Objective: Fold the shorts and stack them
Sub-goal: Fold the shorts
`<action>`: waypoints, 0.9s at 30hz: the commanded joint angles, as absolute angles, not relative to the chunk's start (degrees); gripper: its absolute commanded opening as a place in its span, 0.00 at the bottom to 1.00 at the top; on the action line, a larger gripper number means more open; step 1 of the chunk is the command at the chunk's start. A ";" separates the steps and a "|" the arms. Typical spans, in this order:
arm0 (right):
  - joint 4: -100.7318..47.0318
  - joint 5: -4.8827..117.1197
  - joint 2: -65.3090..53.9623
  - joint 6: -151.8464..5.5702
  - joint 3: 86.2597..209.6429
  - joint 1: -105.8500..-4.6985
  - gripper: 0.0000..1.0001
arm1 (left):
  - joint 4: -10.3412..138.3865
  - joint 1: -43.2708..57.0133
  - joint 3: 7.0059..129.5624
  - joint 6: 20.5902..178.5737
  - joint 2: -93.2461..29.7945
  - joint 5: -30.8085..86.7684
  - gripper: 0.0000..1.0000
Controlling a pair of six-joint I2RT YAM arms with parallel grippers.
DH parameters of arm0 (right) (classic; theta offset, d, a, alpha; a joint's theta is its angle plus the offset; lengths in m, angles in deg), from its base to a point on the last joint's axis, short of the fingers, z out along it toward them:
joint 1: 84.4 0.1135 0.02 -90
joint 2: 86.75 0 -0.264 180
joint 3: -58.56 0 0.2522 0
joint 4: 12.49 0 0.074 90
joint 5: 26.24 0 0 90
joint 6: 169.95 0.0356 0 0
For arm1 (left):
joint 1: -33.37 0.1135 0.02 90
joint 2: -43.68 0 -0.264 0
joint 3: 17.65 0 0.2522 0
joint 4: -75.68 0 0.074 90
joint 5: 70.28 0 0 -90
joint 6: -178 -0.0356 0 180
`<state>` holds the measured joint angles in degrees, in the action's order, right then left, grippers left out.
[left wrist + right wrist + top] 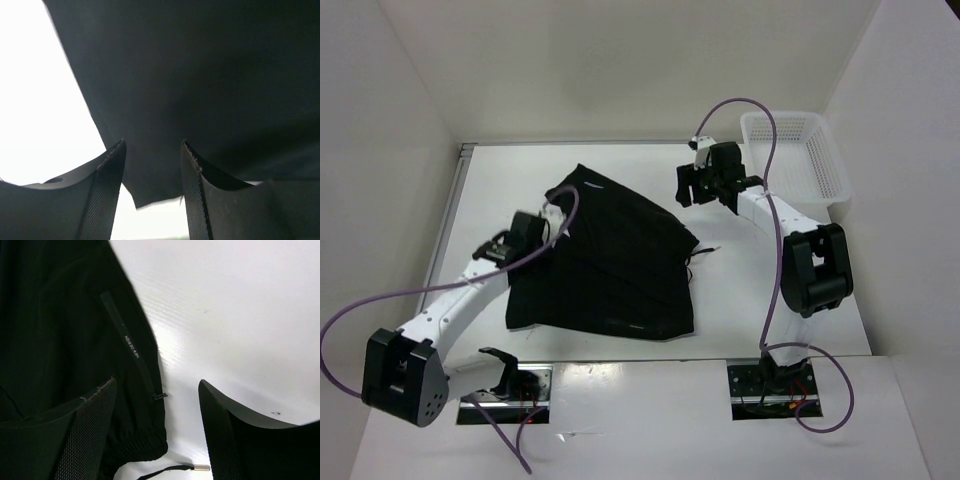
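Observation:
The black shorts (610, 265) lie spread in the middle of the white table, not folded, with a thin pale trim near the front hem. My left gripper (545, 222) is open over their left edge. In the left wrist view the black fabric (200, 75) fills the space beyond the open gripper (152, 150), which grips nothing. My right gripper (692, 188) is open above the table by the shorts' upper right edge. The right wrist view shows the shorts (65, 330) with a small pale logo (132, 347) under the open gripper (157, 385).
A white mesh basket (825, 165) stands at the back right, behind the right arm. A drawstring with a pale tip (200, 467) trails from the waistband onto the table; it also shows in the top view (705, 250). White walls close in the table.

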<state>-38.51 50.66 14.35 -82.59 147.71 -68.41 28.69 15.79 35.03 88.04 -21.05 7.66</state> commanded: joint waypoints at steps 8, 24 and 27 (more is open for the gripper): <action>-33.64 51.54 18.79 -77.14 148.52 -69.64 0.68 | 42.40 21.76 67.53 88.00 -44.89 20.24 0.61; -31.70 56.37 22.05 -74.41 144.66 -69.64 0.66 | 40.56 26.34 97.28 88.00 -79.80 17.26 0.69; -31.70 55.15 21.53 -74.42 143.43 -69.64 0.66 | 40.56 26.34 95.88 88.00 -80.95 15.33 0.66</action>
